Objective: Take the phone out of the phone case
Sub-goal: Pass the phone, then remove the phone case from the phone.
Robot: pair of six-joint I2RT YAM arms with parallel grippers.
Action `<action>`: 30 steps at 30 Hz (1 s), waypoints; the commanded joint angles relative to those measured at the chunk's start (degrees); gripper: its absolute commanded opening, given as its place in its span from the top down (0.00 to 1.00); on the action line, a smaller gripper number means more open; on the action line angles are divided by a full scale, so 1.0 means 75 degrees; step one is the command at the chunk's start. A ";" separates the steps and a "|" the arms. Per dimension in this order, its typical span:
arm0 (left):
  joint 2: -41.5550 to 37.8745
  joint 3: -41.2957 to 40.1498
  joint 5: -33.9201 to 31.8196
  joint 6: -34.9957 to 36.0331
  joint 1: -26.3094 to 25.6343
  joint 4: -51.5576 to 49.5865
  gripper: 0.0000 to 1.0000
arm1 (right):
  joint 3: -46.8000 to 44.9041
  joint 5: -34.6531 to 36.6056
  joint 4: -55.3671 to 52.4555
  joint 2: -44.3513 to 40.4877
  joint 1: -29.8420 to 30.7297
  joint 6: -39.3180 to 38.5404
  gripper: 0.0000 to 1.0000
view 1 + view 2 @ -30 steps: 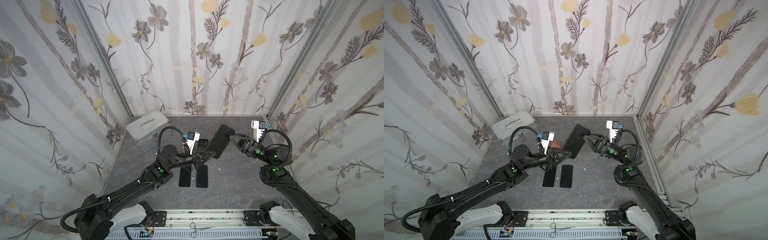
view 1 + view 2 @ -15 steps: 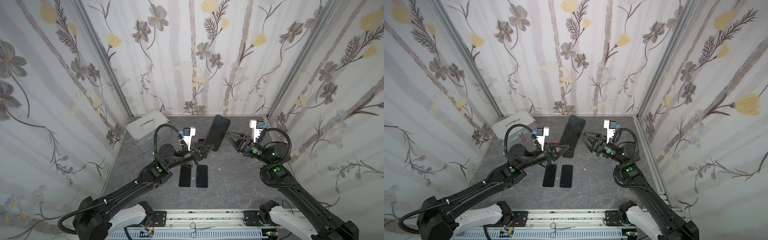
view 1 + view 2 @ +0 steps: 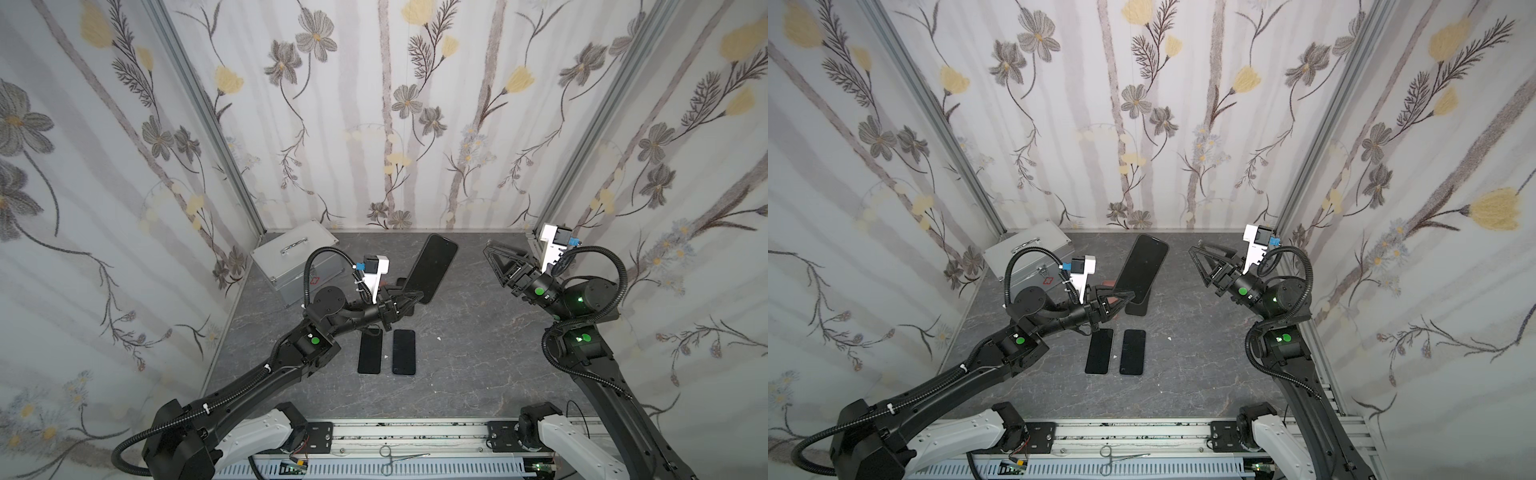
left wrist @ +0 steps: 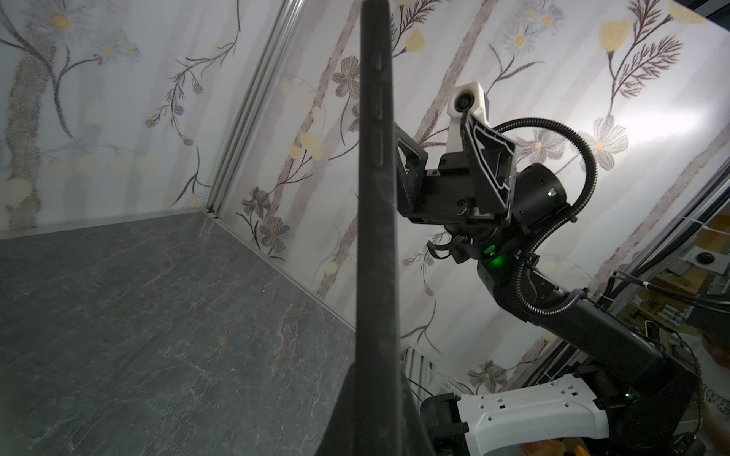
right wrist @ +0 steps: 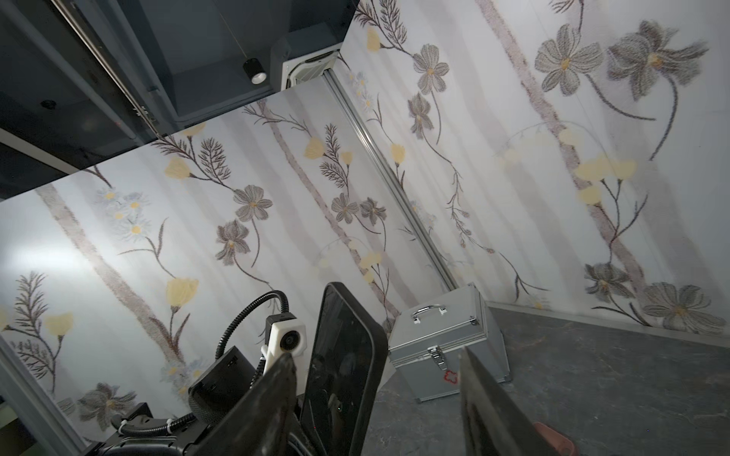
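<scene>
In both top views my left gripper (image 3: 415,297) (image 3: 1127,296) is shut on the lower end of the phone case (image 3: 432,266) (image 3: 1142,266). The black case is raised off the table and tilted up toward the back wall. The phone (image 5: 335,367) sits inside it, its dark screen framed by the case rim. The left wrist view shows only the case's thin side edge (image 4: 375,197), rising between the jaws. My right gripper (image 3: 490,268) (image 3: 1199,268) (image 5: 375,352) is open with nothing between its fingers. It hangs to the right of the case with a clear gap.
Two bare black phones (image 3: 370,353) (image 3: 404,352) lie side by side on the grey table (image 3: 457,365). A silver metal box (image 3: 299,257) stands at the back left. A dark flat thing (image 3: 1138,309) lies under the raised case. Forceps (image 3: 399,459) rest on the front rail.
My left gripper has lifted the case and tipped it more upright. My right gripper, which was at the case's upper edge, has drawn back to the right and opened wider.
</scene>
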 commanded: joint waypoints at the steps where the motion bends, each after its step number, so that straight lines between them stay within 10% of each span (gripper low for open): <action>1: 0.0195 0.0648 0.0297 0.1181 0.0025 -0.1166 1.00 | 0.0489 -0.0048 -0.1510 0.0050 -0.0075 -0.1399 0.35; 16: 0.0272 0.1497 0.0430 0.3279 0.0093 -0.3213 1.00 | 0.2171 -0.2558 -0.3336 0.0832 -0.0085 -0.2939 0.41; 30: 0.0130 0.1382 0.0008 0.4057 0.0082 -0.3307 1.00 | 0.2504 -0.2625 -0.4256 0.1314 0.0036 -0.2934 0.46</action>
